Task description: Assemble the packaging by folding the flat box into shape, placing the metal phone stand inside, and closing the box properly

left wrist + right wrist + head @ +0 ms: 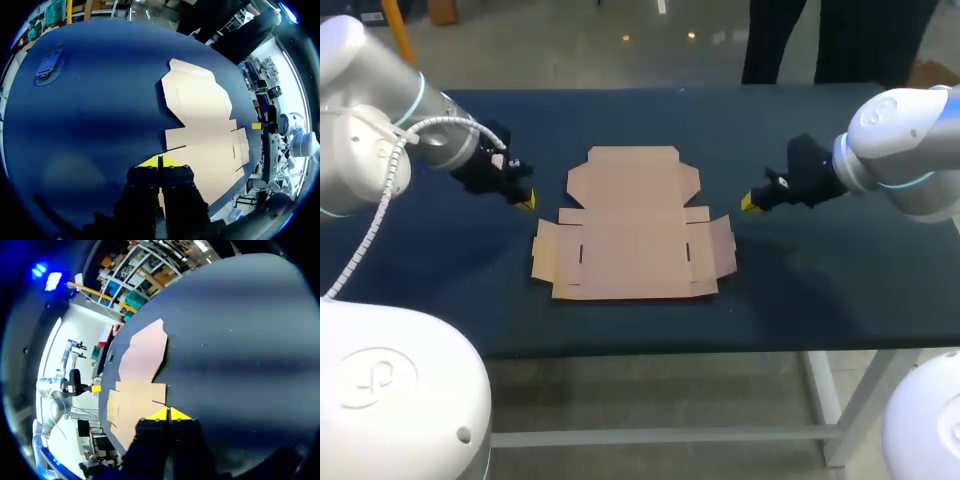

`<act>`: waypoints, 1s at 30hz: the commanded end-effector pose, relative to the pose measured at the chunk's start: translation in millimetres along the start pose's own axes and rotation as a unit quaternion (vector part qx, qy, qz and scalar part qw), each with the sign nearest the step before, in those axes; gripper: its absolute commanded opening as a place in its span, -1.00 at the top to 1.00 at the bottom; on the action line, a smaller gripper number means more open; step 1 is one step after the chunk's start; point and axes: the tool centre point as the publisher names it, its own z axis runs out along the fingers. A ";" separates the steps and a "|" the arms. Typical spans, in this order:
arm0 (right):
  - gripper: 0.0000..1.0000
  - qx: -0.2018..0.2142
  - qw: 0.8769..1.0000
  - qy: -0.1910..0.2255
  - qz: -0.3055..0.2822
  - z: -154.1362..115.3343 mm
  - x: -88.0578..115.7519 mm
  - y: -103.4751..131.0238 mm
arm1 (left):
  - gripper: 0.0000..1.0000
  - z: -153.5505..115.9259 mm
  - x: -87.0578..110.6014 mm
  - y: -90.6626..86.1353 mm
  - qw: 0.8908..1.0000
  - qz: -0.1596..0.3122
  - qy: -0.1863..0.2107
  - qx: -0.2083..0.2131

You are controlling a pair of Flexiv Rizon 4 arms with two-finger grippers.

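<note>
Cardboard unfolded and untouched: the flat box [632, 235] lies spread on the dark surface [800, 290], every flap down, its narrower panel on the far side from the robot and its wider, slotted part on the near side.

The left gripper [525, 199] sits just beside the flat box's left edge, level with the step where the narrow panel meets the wider part. Its jaws are pressed together, pinching nothing; in the left wrist view the two yellow tips of the left gripper [160, 161] meet in a single line, pointing at the flat box [205, 130].

The right gripper [747, 203] mirrors it just beside the flat box's right edge, its jaws likewise pressed together on nothing, seen plainly in the right wrist view [169, 414].

Well apart from the flat box, out past its left side, a small object [48, 65] rests on the surface; its kind cannot be told.
</note>
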 end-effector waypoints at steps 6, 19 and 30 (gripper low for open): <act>1.00 -0.001 1.000 0.013 0.001 6.9 -7.6 3.3 | 1.00 12.5 -0.8 -9.7 1.000 0.019 0.009 0.000; 1.00 0.039 0.999 0.030 -0.016 39.6 -6.2 25.3 | 1.00 27.6 0.0 -20.3 0.999 0.035 0.017 -0.012; 1.00 0.054 0.998 0.037 -0.017 58.0 -4.8 31.5 | 1.00 37.3 0.0 -21.1 0.999 0.043 0.017 -0.019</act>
